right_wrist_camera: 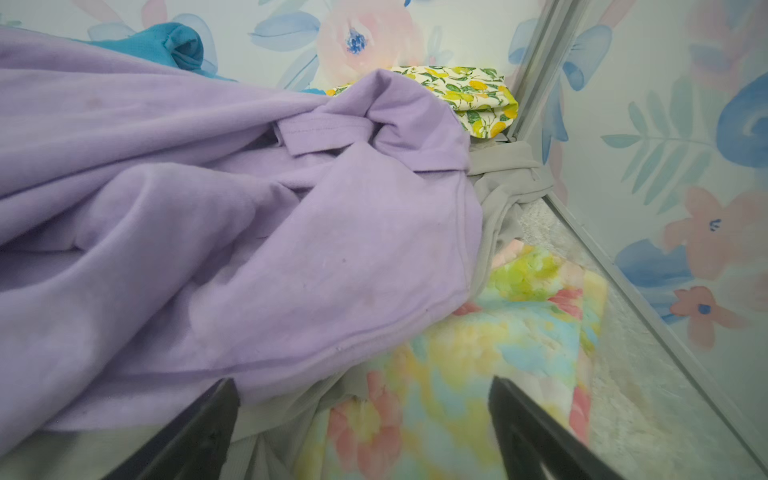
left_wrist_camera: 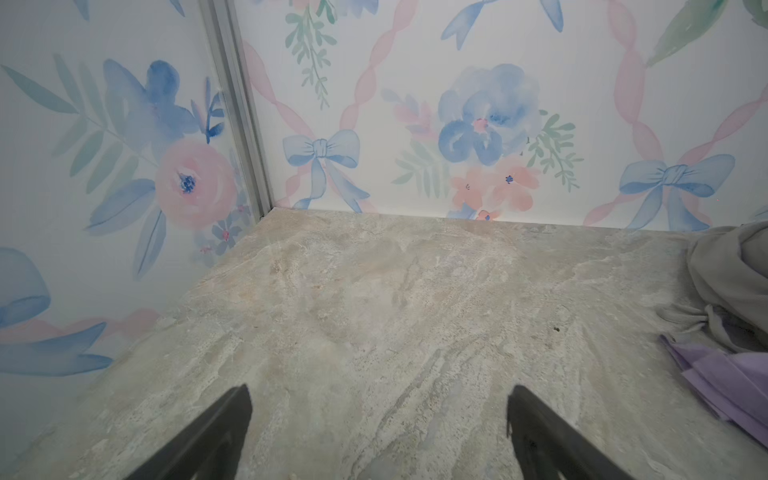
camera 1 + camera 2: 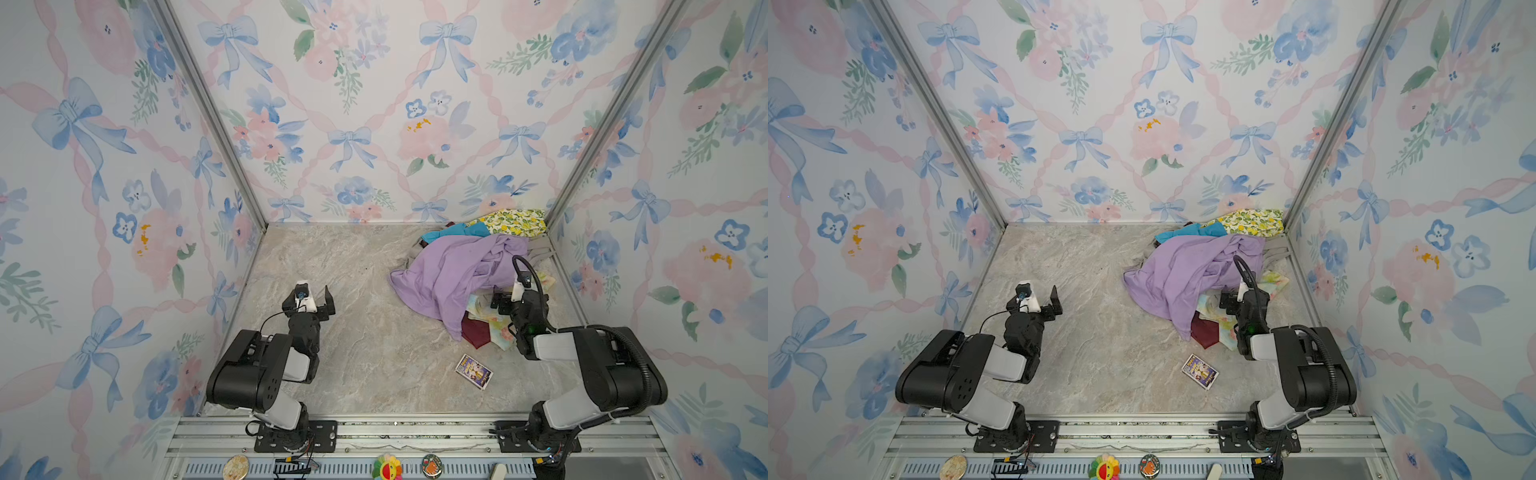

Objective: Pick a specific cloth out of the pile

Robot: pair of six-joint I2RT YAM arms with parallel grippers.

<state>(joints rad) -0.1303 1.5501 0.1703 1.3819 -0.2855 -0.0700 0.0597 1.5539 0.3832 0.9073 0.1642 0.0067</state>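
The cloth [image 3: 476, 332] shows as a maroon corner poking out from under the near edge of the pile [image 3: 465, 266] in both top views; most of it is buried. The pile fills the back right corner, with a lavender cloth [image 1: 249, 208] on top. My right gripper [image 3: 505, 300] is open at the pile's near right side. In the right wrist view its fingers [image 1: 363, 382] straddle the pastel floral cloth [image 1: 478, 353] beside the lavender hem. The maroon does not show there. My left gripper [image 3: 316, 295] is open over bare table [image 2: 374, 311], far left of the pile.
A small printed card [image 3: 473, 371] lies on the table in front of the pile. Lemon-print [image 1: 469, 95], teal [image 1: 174, 45] and grey [image 1: 503, 183] fabrics sit at the back. Flowered walls and metal posts close three sides; the right wall runs close to my right gripper.
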